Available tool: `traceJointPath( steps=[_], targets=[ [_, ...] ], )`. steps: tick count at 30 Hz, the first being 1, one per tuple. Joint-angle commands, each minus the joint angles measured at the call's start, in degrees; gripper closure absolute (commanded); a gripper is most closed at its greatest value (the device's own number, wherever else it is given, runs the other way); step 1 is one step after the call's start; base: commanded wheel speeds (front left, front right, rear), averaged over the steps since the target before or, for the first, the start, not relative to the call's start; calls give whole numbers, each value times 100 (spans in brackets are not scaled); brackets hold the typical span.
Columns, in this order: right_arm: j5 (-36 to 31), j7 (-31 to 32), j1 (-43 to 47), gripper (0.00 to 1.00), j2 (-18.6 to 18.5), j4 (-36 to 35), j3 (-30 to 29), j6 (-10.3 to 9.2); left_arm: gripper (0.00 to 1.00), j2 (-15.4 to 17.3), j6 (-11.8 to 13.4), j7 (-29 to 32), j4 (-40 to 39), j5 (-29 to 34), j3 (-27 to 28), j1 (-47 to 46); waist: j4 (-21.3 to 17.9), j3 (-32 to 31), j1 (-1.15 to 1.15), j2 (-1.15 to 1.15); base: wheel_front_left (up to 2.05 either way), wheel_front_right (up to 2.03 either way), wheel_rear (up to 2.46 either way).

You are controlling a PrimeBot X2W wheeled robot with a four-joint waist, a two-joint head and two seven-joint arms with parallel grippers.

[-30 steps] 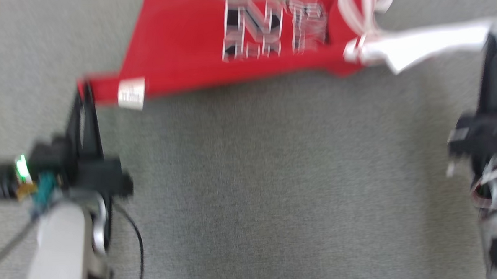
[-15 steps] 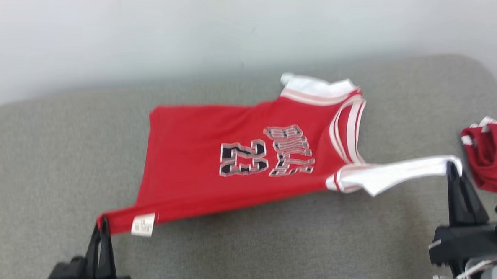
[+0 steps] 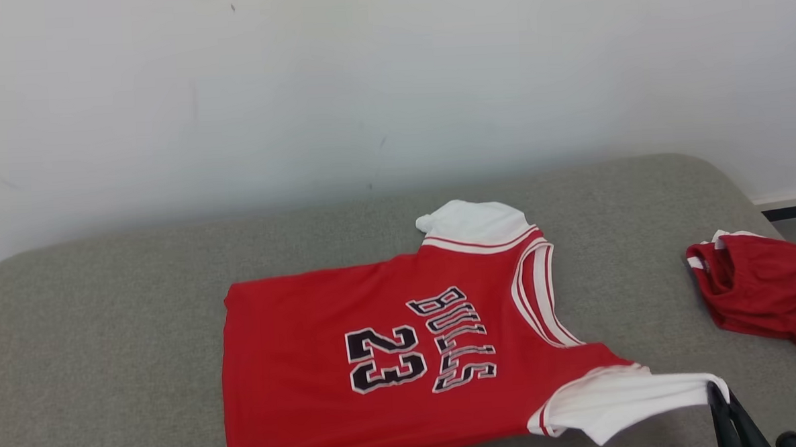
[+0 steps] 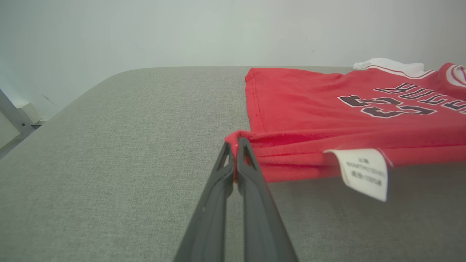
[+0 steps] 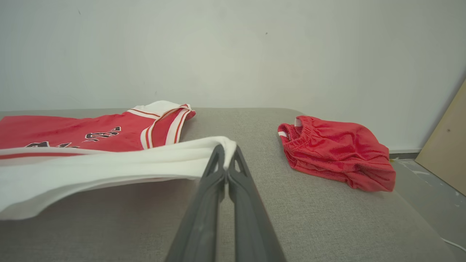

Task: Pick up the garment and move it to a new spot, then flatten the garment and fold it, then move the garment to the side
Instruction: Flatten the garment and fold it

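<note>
Head cam has tilted up since half a second ago: whole picture shifted, wall takes the upper half, jersey [image 3: 390,358] sits lower in frame. That's only partly camera motion: the jersey has also been dragged toward the robot. Jersey is strung between the same two pinch points as before.

Surface: grey woven upholstered pad [image 3: 106,317], rounded corners, butted against a plain white wall [image 3: 365,84] with a few small marks. Right wrist view shows grey floor [image 5: 422,178] past the pad's right end and a tan board [image 5: 446,138] leaning there. Left wrist view shows a metal strut [image 4: 11,109] off the pad's left end.

Red shorts [image 3: 763,288] lie bunched near the pad's right end, well apart from the jersey.

Jersey position: middle of the pad, front face up. Far part lies flat on the pad; near edge is raised clear of it, shadow underneath.

Orientation: long axis runs left-right across the head view. Hem toward the robot's left, neck and shoulders toward its right. "23" [image 3: 385,358] and "BULLS" [image 3: 453,338] read turned sideways, letter tops toward the right. Far white shoulder [image 3: 473,221] lies on the pad near the wall side; near white shoulder [image 3: 620,395] is pulled out long to the right.

Left gripper [image 4: 235,143]: fingers closed, pinching the near hem corner, red cloth bunched at the tips. White label [image 4: 364,173] hangs from the hem just beside it.

Right gripper [image 5: 227,151]: fingers closed, pinching the end of the near white shoulder.
</note>
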Motion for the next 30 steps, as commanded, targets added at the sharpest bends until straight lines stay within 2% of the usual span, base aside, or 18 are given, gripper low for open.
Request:
traceJointPath(
  steps=[1, 6, 17, 30],
  targets=[
    [-46, 4, 149, 100, -125, 7, -45, -25, 100, 23, 139, -19, 5, -16, 27, 181, -63, -120, 1, 1, 0, 0, 0],
    [-119, 4, 422, 100, -233, -98, -125, -26, 100, 20, 229, -18, 89, -144, -135, 380, -73, -168, 1, 1, 0, 0, 0],
    [-122, 4, 861, 100, -164, 18, -11, -26, 100, 12, 363, -19, 206, -338, -489, 619, -34, -98, 1, 1, 0, 0, 0],
    [-3, 4, 210, 100, -157, -132, 221, -22, 100, 7, 374, -19, -279, -222, -646, 84, -5, 146, 1, 1, 0, 0, 0]
  ],
)
